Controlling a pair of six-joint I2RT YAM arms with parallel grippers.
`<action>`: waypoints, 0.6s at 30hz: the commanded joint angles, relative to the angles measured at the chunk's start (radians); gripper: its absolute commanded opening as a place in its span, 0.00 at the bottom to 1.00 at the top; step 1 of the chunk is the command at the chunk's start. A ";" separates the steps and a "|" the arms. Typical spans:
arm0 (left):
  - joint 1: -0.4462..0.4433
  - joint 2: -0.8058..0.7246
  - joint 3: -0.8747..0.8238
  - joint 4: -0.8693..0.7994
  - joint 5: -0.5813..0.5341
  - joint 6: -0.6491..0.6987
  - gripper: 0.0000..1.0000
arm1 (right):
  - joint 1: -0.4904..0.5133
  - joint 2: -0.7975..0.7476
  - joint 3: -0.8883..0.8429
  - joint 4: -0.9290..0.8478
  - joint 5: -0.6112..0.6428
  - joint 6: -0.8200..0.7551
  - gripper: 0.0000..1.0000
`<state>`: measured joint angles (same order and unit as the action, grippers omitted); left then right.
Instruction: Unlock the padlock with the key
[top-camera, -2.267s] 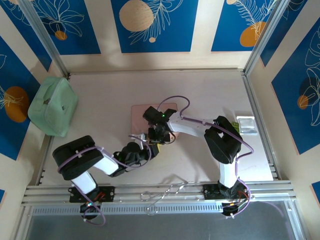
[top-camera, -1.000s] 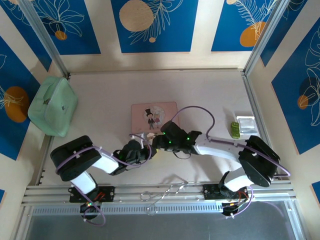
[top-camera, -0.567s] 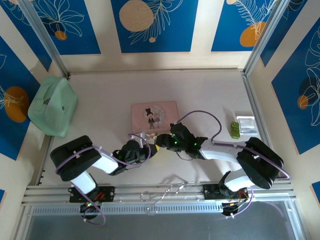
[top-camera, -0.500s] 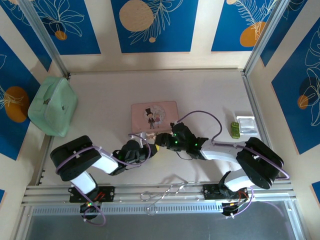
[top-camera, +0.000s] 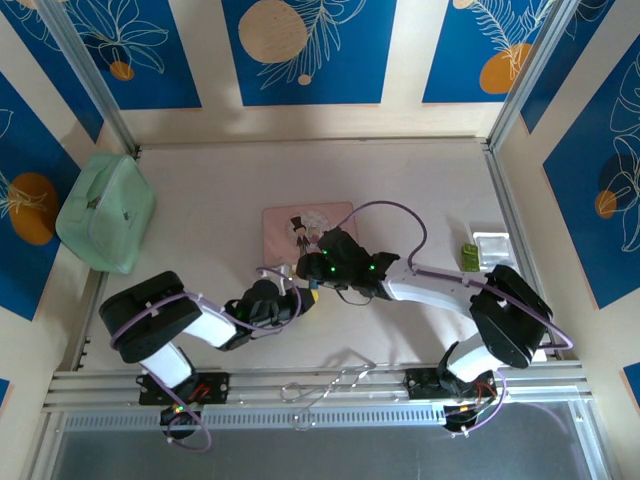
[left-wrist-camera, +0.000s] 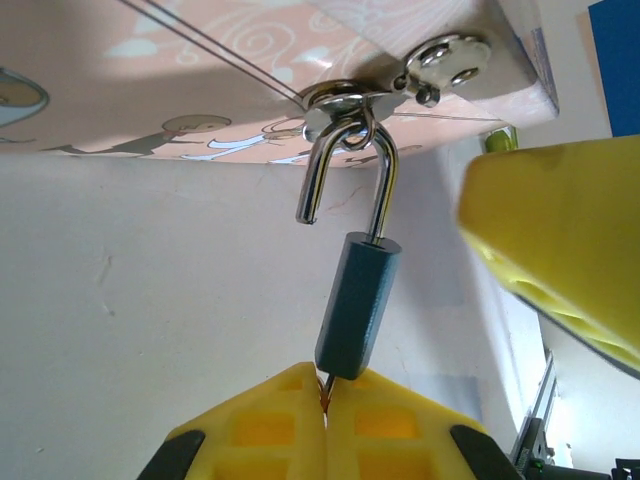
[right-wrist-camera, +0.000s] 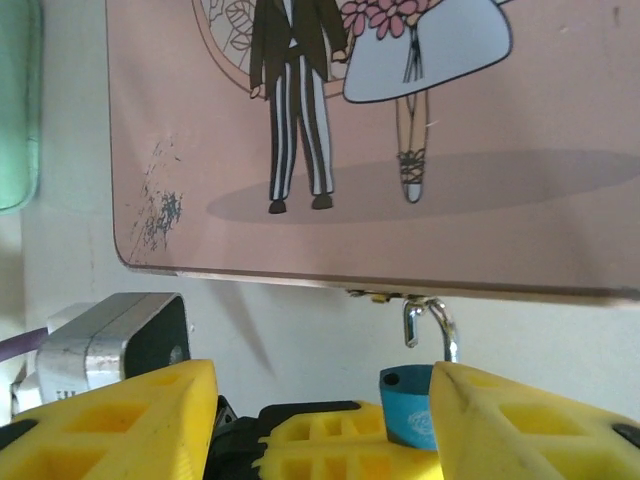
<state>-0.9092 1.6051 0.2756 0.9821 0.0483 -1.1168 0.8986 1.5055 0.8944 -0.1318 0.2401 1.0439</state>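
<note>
Where one pink tin (top-camera: 282, 240) lies, one open padlock (left-wrist-camera: 358, 305) hangs from it.

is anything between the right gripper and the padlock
nothing visible does: the padlock hangs from the pink tin's clasp, inside the gap of the open right gripper, close to one finger. the shut left gripper sits at the padlock's base

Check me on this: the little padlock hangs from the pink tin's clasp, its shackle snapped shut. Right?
Not quite. The padlock does hang from the pink tin's clasp, but its shackle is open: one leg stands free of the body. The left wrist view shows it.
</note>
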 joint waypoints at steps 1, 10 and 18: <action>0.008 -0.048 0.015 -0.027 -0.016 0.047 0.00 | 0.017 0.048 0.085 -0.254 0.092 0.017 0.57; 0.001 -0.125 0.048 -0.199 -0.049 0.125 0.00 | 0.043 0.150 0.240 -0.437 0.100 0.021 0.59; -0.012 -0.112 0.058 -0.209 -0.054 0.141 0.00 | 0.049 0.198 0.290 -0.457 0.066 0.008 0.58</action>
<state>-0.9138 1.5021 0.3058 0.7689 0.0109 -1.0107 0.9371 1.6924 1.1507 -0.5442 0.3176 1.0485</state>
